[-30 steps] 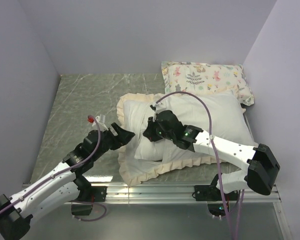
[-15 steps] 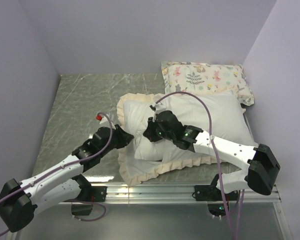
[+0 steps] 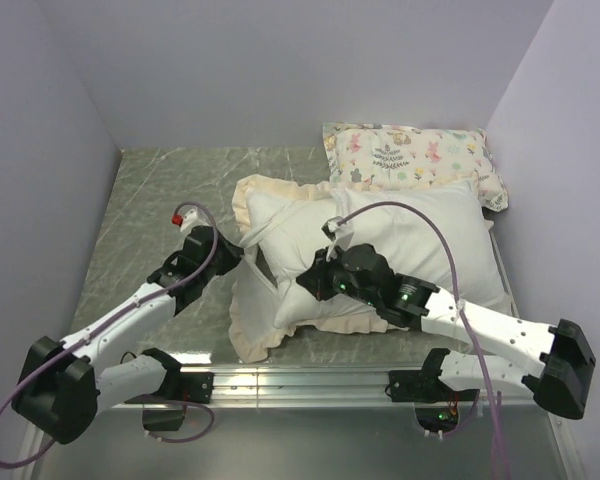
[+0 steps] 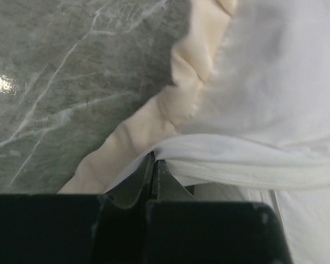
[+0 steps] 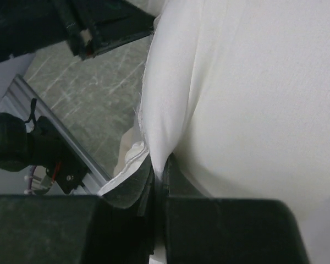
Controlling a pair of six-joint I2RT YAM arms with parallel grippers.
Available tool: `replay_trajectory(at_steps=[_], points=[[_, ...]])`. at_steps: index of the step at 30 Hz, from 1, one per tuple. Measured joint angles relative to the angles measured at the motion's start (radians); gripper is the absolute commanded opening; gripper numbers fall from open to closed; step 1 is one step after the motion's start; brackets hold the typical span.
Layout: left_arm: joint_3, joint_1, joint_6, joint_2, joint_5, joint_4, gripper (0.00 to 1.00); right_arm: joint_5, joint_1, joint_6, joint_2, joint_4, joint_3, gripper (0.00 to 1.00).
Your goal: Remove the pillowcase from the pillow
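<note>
The pillowcase (image 3: 248,328), white side out with a cream ruffled border, lies mid-table over most of the white pillow (image 3: 292,228), whose left end bulges out. My left gripper (image 3: 242,252) is shut on the case's white zipper edge (image 4: 236,168), beside the cream ruffle (image 4: 176,104), and that edge is pulled taut. My right gripper (image 3: 316,284) is shut on a pinched fold of the pillow's white fabric (image 5: 170,110) near the front left of the bundle. The case's hem (image 5: 126,160) hangs just left of that grip. No dark grey side shows.
A small cream pillow with animal and plant print (image 3: 415,158) lies at the back right, against the bundle. The marbled grey tabletop (image 3: 160,200) is walled on three sides. A metal rail (image 3: 310,378) runs along the near edge.
My left gripper has shut on the pillowcase's zipper edge and drawn it back and left. The right gripper, still shut, has moved toward the near edge, and the bundle's left end has bunched up.
</note>
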Motion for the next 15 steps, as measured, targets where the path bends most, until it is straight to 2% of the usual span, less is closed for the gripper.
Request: replay_trajectory(at_steps=[6,15], points=[[0.017,0.120,-0.012,0.134,0.162,0.066,0.01,-0.042,0.005,0.012,-0.126,0.052,-0.126,0.00],[0.113,0.196,-0.006,0.292,0.327,0.076,0.00,-0.023,0.042,0.045,-0.228,0.065,-0.218,0.00]])
